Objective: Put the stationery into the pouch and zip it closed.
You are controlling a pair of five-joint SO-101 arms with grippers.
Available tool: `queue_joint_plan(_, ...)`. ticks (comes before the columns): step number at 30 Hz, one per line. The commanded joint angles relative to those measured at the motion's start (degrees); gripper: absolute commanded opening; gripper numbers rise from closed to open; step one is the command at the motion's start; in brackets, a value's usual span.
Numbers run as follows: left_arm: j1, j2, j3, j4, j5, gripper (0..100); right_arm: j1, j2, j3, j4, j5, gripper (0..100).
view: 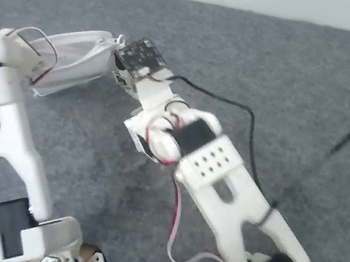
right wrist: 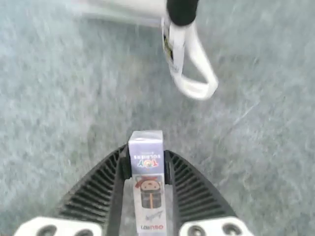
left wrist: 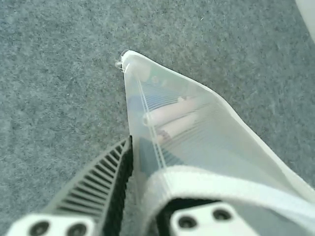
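The translucent mesh pouch [left wrist: 206, 142] was clamped by one edge in the left pincer [left wrist: 138, 162]. Its long axis ran away from the fingers to a tapered corner that pointed toward the right arm. Two white cylinders [left wrist: 170, 114] showed through its ribbed fabric, lying side by side inside. The right pincer [right wrist: 146, 153] was closed on a small printed rectangular box [right wrist: 146, 187]. The box's long axis ran along the ridged black fingers [right wrist: 106, 182], with its free end toward the pouch. Underneath lay the grey, felt-like desk [view: 274, 67].
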Motion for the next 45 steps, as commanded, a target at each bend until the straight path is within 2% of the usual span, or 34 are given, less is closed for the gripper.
queue_joint_plan(1, 2.5, -4.2, -0.4, -1.7, 0.6, 1, 0.7, -11.2, 6.8, -9.6, -0.5, 0.6)
queue_joint_plan(7, 9.8, -4.2, -0.4, -0.2, 0.5, 1, 0.7, -23.4, 19.2, -23.6, -0.5, 0.6)
queue_joint_plan(16, 16.0, -4.2, -0.3, 1.1, -1.9, 1, 0.7, -39.9, 36.0, -44.6, -0.3, 0.6)
queue_joint_plan(23, 20.4, -3.9, -0.3, 1.9, -1.9, 1, 0.8, -43.5, 46.2, -66.2, -0.1, 0.6)
queue_joint_plan(31, 20.5, -3.8, -0.3, 2.0, -1.9, 1, 0.8, -36.6, 45.5, -84.2, -0.1, 0.6)
queue_joint_plan(41, 20.5, -3.8, 0.4, 1.8, -1.9, 1, 1.0, -14.3, 37.5, -97.9, 0.0, 0.6)
queue_joint_plan(43, 20.5, -3.8, 0.7, 1.6, -1.9, 1, 2.2, -10.2, 37.2, -101.1, 2.5, 0.6)
queue_joint_plan(45, 20.5, -3.8, 0.9, 1.2, -1.9, 1, 2.7, -6.0, 36.6, -104.7, 8.1, 0.6)
